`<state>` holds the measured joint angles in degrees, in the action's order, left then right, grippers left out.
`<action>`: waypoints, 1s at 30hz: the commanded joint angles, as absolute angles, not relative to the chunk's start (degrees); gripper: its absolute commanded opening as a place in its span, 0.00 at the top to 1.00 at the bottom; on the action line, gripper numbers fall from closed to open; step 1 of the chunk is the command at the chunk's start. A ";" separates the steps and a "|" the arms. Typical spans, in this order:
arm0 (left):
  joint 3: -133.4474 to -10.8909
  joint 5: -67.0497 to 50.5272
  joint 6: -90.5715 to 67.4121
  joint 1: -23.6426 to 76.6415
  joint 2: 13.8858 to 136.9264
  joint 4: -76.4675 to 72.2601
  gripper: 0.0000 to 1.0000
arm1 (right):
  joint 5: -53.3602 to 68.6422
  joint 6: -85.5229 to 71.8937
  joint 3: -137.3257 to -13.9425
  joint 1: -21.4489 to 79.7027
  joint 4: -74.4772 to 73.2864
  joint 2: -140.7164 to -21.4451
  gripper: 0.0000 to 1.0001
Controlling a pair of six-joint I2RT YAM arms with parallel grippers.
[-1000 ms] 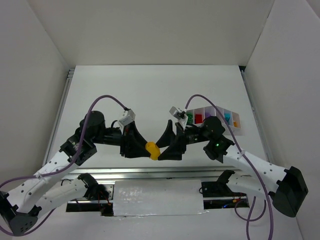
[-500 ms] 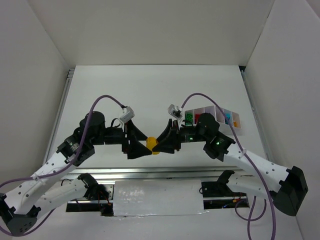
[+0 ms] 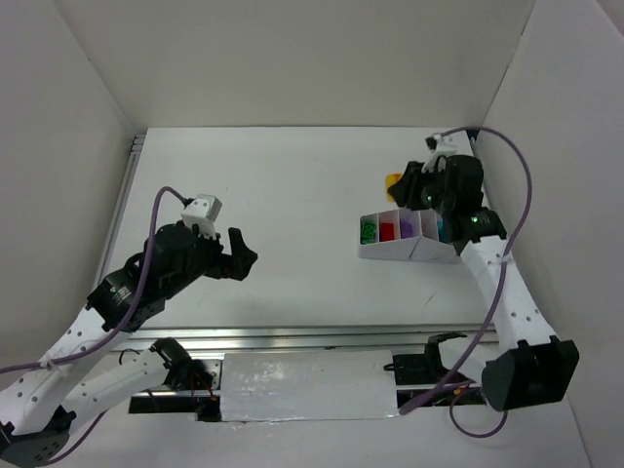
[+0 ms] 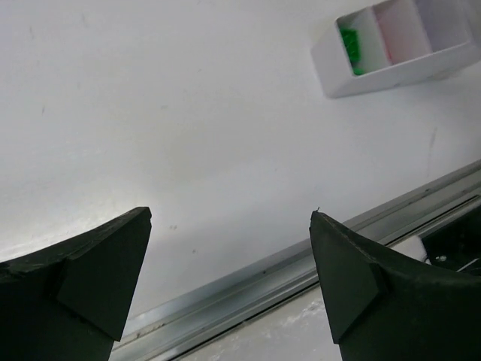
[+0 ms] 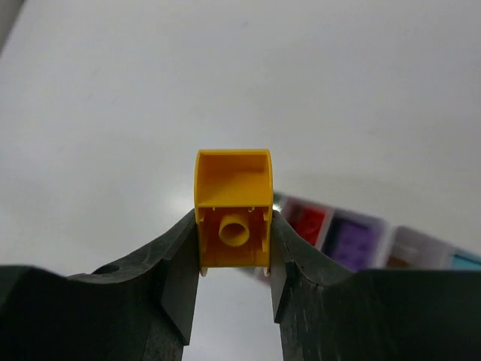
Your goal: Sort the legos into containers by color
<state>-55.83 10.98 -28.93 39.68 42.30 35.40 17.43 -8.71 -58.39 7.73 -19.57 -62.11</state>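
Since a second ago the two grippers have parted from their meeting at the near-middle of the table. The right gripper (image 5: 234, 226) now hangs just beyond the tray (image 3: 390, 251) by the right edge, clamped on the yellow brick (image 5: 233, 218). The left gripper (image 4: 229, 226) has drawn back near-left, fingers apart and empty. Judgement: handover done; drop pending.

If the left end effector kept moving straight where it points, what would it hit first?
Likely the bare white table: nothing else shows ahead of the open left end effector, and the tray sits off to one side.
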 commanded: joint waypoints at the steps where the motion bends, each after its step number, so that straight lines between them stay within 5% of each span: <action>1: -55.11 14.59 -29.45 39.90 41.58 38.58 0.00 | 3.47 -5.37 -68.71 2.39 -27.75 -67.49 1.00; 6: -54.84 18.54 -30.15 41.31 39.29 39.11 0.00 | -0.27 3.86 -68.22 -6.13 -26.03 -69.88 1.00; 13: -55.28 20.65 -30.94 42.27 39.64 40.87 0.00 | 12.21 14.56 -68.38 -17.39 -27.85 -70.66 1.00; 30: -54.67 21.62 -31.29 45.62 36.21 40.87 0.00 | 7.56 19.95 -53.79 -22.06 -23.73 -73.30 0.94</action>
